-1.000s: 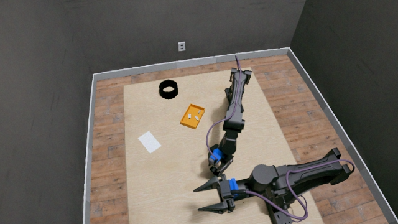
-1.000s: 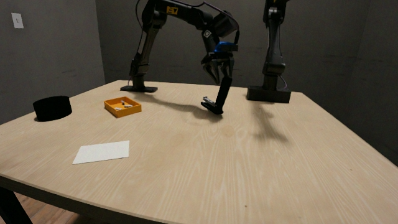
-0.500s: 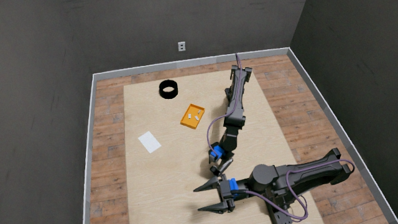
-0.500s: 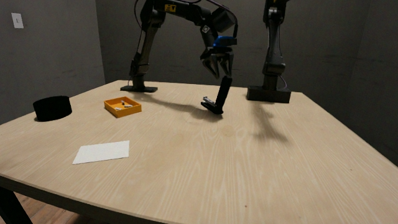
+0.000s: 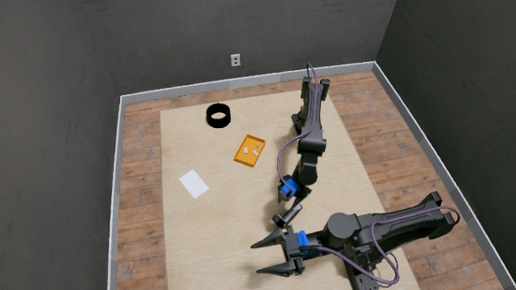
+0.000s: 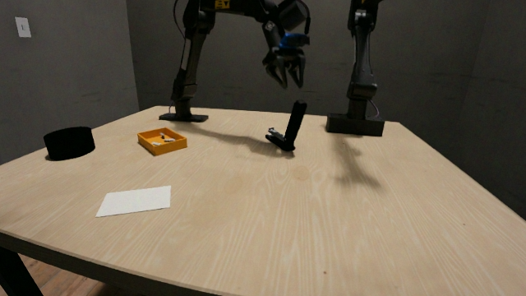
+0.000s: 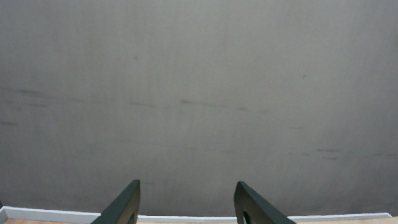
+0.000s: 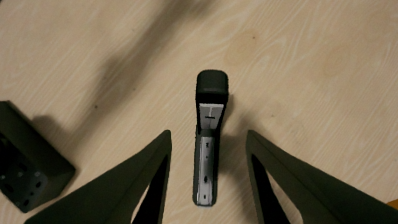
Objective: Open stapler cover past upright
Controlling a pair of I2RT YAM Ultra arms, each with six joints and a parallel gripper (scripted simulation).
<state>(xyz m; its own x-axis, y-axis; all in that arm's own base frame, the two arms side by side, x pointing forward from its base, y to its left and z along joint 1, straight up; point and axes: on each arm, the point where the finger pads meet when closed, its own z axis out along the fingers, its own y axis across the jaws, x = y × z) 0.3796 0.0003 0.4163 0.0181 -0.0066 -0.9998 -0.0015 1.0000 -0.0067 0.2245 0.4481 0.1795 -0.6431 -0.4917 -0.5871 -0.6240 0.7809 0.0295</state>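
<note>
The black stapler (image 5: 287, 215) stands on the table with its base flat and its cover (image 6: 297, 119) raised, leaning a little past upright, away from the base. In the right wrist view the stapler (image 8: 209, 150) shows its metal staple channel from above. My right gripper (image 6: 288, 78) is open and hangs above the cover's top without touching it; it also shows in the right wrist view (image 8: 208, 134) and from above (image 5: 284, 195). My left gripper (image 5: 262, 255) is open and empty, raised beside the stapler, and faces the wall in the left wrist view (image 7: 187, 210).
An orange tray (image 5: 250, 150) with small staples, a black ring (image 5: 218, 115) and a white sheet of paper (image 5: 193, 184) lie further off on the table. The left arm's base block (image 8: 25, 170) stands close to the stapler.
</note>
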